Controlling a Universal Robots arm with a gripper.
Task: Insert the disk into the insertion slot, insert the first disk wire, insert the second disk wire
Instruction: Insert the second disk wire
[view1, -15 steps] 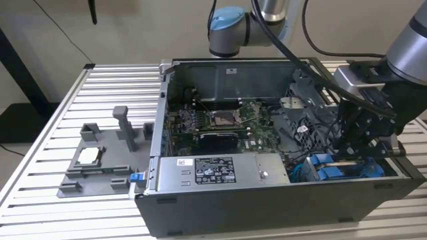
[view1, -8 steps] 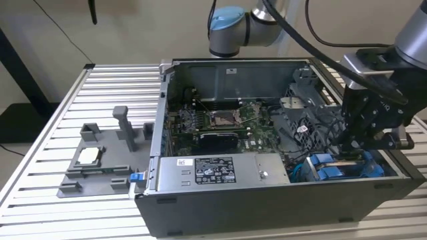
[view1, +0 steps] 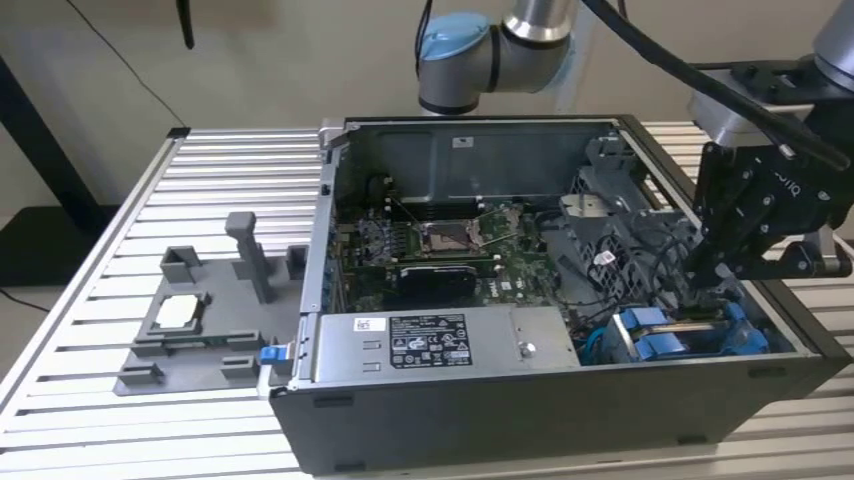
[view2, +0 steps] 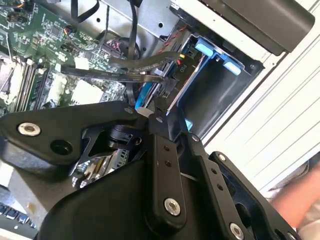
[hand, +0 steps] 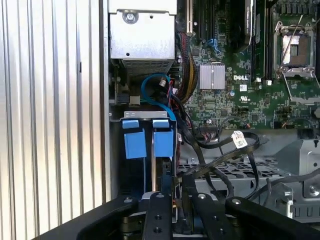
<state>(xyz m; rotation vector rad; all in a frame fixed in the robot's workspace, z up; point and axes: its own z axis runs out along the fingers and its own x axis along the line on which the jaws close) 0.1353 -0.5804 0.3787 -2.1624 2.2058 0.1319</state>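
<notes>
1. Open computer case (view1: 561, 400) on a slatted metal table (view1: 160, 190), toward the table's edge at the exterior view's right; grey plastic fixture (view1: 200, 320) on the slats beside the case, at the exterior view's left.
2. Black gripper (view1: 727, 265) lowered inside the case at the corner holding the insertion slot (view1: 694, 335), just above its blue plastic pieces.
3. In the first wrist view: insertion slot (hand: 148, 150) looked straight into, two blue tabs side by side at its mouth, a blue cable (hand: 155, 92) curving behind them, grey power-supply box (hand: 142, 37) just beyond, motherboard (hand: 240, 75) alongside.
4. In the second wrist view: the same bay (view2: 210, 85) seen at a slant, blue tabs at its far rim, and black flat cables (view2: 125, 70) crossing above the motherboard toward the gripper (view2: 155, 112).
5. Gripper (hand: 175, 185) fingers close together in both wrist views, narrow gap only; tips meeting a black cable at the slot's edge, but an actual grip on it hard to confirm.
6. Disk body hard to tell apart from the bay: label and silver face hidden, blue carrier parts alone visible inside the slot.
7. Gripper fingertips visible in the exterior view inside the case, though dark against the cables.
8. Blurred pale shape at the second wrist view's corner beyond the table, not identifiable.
</notes>
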